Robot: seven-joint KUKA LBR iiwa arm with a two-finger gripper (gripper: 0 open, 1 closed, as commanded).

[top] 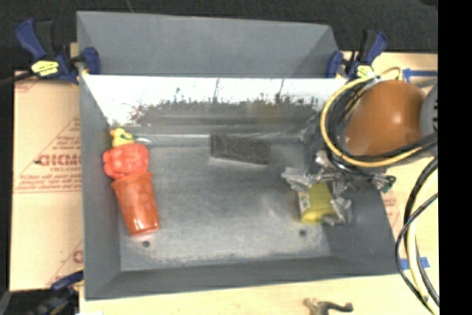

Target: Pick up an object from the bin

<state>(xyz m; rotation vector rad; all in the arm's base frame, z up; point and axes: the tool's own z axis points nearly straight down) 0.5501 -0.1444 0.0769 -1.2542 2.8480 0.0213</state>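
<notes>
Yellow lump (317,201), small and blocky, sits low in the right part of the bin (221,229), close to the right wall and a little toward the front. The jaws are down around it, metal on either side, closed in narrow with the lump between them. From here I can't make out whether it rests on the floor of the bin or is just clear of it.

Above the jaws bulges the arm's rounded orange cover (383,118), with black and yellow cables (333,130) looped about it, coming in over the bin's right rim.

Well apart on the left side lies an orange-red bottle (135,192), long and on its side, its lumpy cap end pointing to the back wall, with a small yellow piece (119,136) just beside that end. Near the middle of the back, by the foot of the back wall, lies a flat dark grey block (240,148), slightly askew, apart from both the bottle and the lump.
</notes>
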